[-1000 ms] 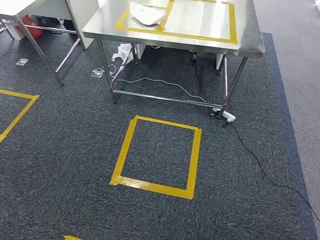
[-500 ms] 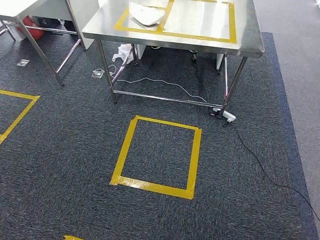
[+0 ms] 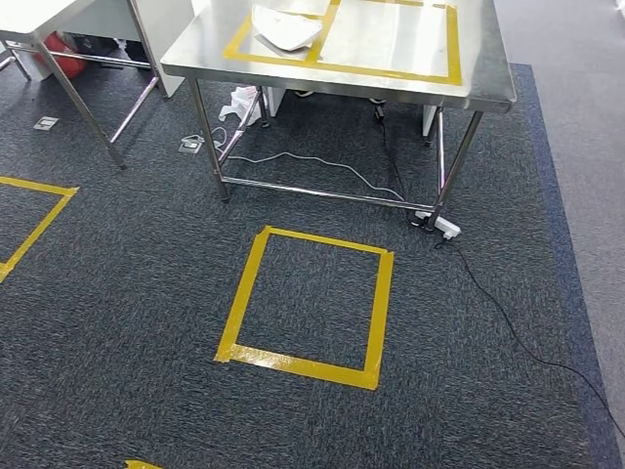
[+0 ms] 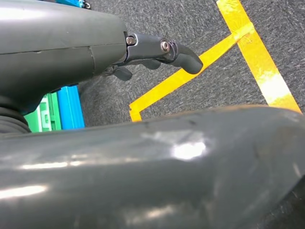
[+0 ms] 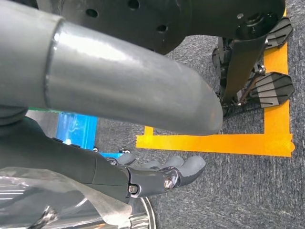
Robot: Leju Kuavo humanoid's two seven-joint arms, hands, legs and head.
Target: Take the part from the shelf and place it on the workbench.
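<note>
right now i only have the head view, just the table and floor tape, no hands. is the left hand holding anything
observer: no, the left hand hangs over the carpet with its fingers out and nothing in them.
operator: and the right hand
observer: the right hand has its fingers out straight. a shiny thing under clear film lies against it, and i cannot tell if it is gripped.
operator: anything near it
observer: a blue container sits on the floor beyond the right hand.

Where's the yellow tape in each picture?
Head view: a yellow tape square on the floor, mid-picture, in front of the steel table.
Left wrist view: tape strips meet beyond the left hand.
Right wrist view: a tape corner beyond the right hand.
Shared landmark: the dark grey carpet.
</note>
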